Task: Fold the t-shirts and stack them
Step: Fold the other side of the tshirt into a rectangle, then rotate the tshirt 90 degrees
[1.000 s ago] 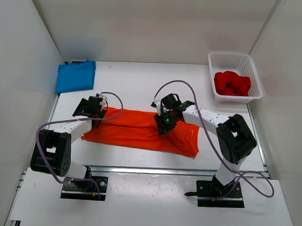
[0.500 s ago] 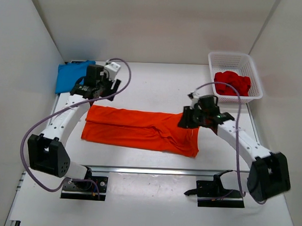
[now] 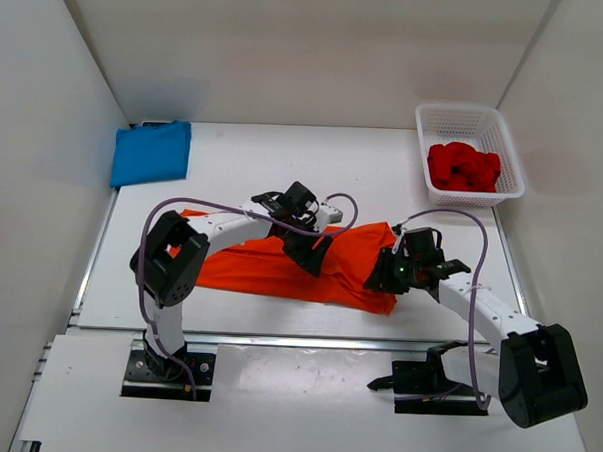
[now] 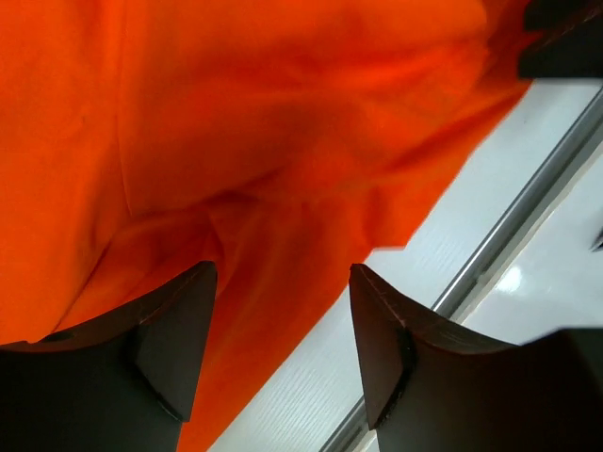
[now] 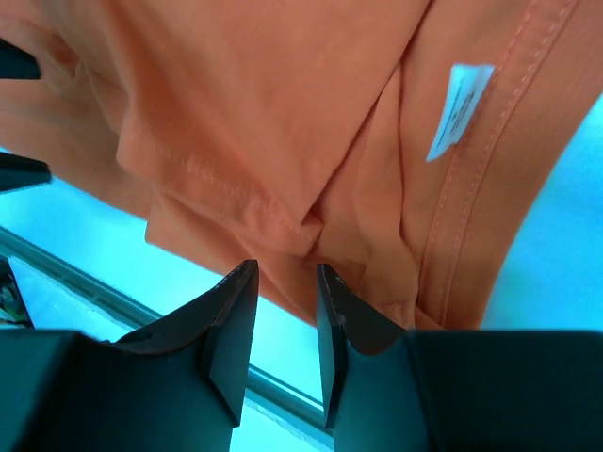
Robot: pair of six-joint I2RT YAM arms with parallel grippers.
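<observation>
Where the surface (image 3: 228, 315) meets its front rail, the right tool (image 5: 283, 273) is open over a puckered fold of the orange t-shirt (image 3: 250, 269), with a white label (image 5: 460, 108) nearby. The left tool (image 4: 283, 273) hangs unclenched over rumpled cloth, its arm hiding the shirt's middle. Farther back lie the folded blue t-shirt (image 3: 152, 151) and the red t-shirt (image 3: 464, 166), crumpled inside a white lattice basket (image 3: 422, 141).
</observation>
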